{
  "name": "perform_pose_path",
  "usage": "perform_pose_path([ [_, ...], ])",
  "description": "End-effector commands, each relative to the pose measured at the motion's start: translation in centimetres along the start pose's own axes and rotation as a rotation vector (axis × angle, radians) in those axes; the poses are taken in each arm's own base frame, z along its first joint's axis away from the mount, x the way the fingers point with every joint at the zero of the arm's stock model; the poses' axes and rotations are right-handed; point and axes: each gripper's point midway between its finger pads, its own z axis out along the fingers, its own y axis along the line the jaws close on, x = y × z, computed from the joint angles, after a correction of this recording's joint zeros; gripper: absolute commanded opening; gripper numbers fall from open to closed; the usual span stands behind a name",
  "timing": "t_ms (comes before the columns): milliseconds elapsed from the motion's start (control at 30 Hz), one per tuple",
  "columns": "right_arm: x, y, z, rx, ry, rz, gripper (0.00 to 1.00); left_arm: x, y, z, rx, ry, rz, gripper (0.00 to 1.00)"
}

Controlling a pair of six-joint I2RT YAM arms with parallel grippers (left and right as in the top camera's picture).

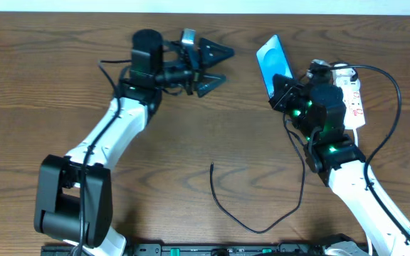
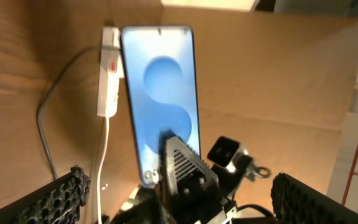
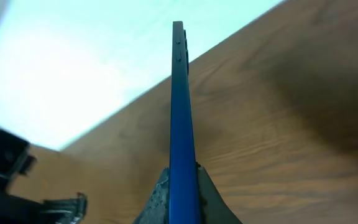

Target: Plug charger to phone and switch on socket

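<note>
The phone, with a bright blue screen, is held up off the table on its edge by my right gripper, which is shut on its lower end. The right wrist view shows the phone edge-on between the shut jaws. My left gripper is open and empty just left of the phone, facing its screen. The white power strip lies behind my right arm. The black charger cable lies on the table, its free tip at centre front.
The cable curves along the table front and up past my right arm, and the arm's own cable arcs right of the strip. The strip and its white cord show in the left wrist view. The wooden table lies under everything.
</note>
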Motion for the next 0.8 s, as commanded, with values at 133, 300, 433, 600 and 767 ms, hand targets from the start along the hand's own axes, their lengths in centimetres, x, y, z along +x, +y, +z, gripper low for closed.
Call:
perform_pose_path([
  [133,-0.1,5.0,-0.8,-0.233,0.098,0.356,0.01,-2.1,-1.9,-3.7,0.040,-0.045,0.039,0.95],
  [300,0.0,7.7,-1.7,-0.354,0.171,0.452,0.01,-3.1,-2.5,-5.4,0.069,-0.059,0.059,0.95],
  [433,0.5,8.1,-1.9,-0.362,0.229,0.561,0.01,-3.7,-3.6,-6.3,0.103,-0.079,0.072,0.95],
  [600,1.2,8.8,-2.0,-0.360,0.279,0.694,0.01,-3.9,-5.6,-6.7,0.159,-0.095,0.136,0.95],
  [767,1.0,10.5,-2.3,-0.409,0.264,0.712,0.01,-4.0,-5.8,-6.7,0.166,-0.103,0.128,0.95],
])
